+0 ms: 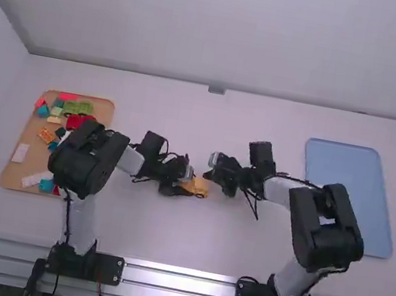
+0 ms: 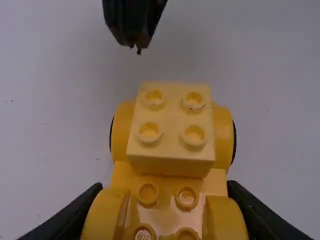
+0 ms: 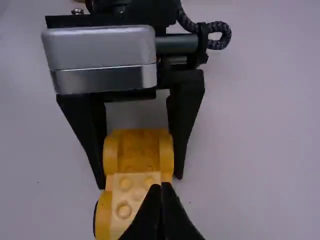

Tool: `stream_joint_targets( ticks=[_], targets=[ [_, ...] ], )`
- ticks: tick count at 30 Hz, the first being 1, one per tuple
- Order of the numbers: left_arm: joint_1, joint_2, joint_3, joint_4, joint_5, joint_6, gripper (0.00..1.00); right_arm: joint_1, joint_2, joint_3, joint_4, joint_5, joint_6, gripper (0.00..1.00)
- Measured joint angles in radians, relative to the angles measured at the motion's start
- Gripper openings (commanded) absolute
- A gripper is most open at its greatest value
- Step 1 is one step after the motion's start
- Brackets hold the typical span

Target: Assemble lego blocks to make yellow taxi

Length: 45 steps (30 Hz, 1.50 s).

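In the high view, my left gripper (image 1: 182,185) is at the yellow car base (image 1: 199,186) near the table's middle; my right gripper (image 1: 214,168) is just beyond and to the right. The left wrist view shows the yellow base (image 2: 167,200), with the left gripper (image 2: 165,215) holding its wheeled end. A pale yellow block (image 2: 172,127) with four studs sits on the other end. In the right wrist view, my right gripper (image 3: 161,192) is shut, its tips over the edge of the pale yellow block (image 3: 125,200), nothing visible between them.
A brown tray (image 1: 15,173) with loose coloured blocks lies at the left, beside the left arm. A blue tray (image 1: 347,193) lies at the right, beyond the right arm's elbow.
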Motion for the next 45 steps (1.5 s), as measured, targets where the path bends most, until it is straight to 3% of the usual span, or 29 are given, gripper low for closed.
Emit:
stream_joint_targets(
  ticks=[13,19,25,45],
  targets=[
    [-0.001,0.000,0.000,0.000,0.000,0.005,0.34,0.069,0.055,0.025,-0.058,0.078,0.047,0.00],
    [-0.007,0.000,0.000,0.000,0.000,0.008,0.33,0.076,0.055,0.109,-0.270,0.132,0.040,0.00],
    [-0.017,0.000,0.000,-0.003,0.000,0.008,0.32,0.080,0.055,0.160,-0.388,0.165,-0.013,0.00],
    [-0.016,0.000,0.000,0.000,-0.001,0.009,0.29,0.081,0.037,0.072,-0.235,0.164,0.036,0.00]
  ],
)
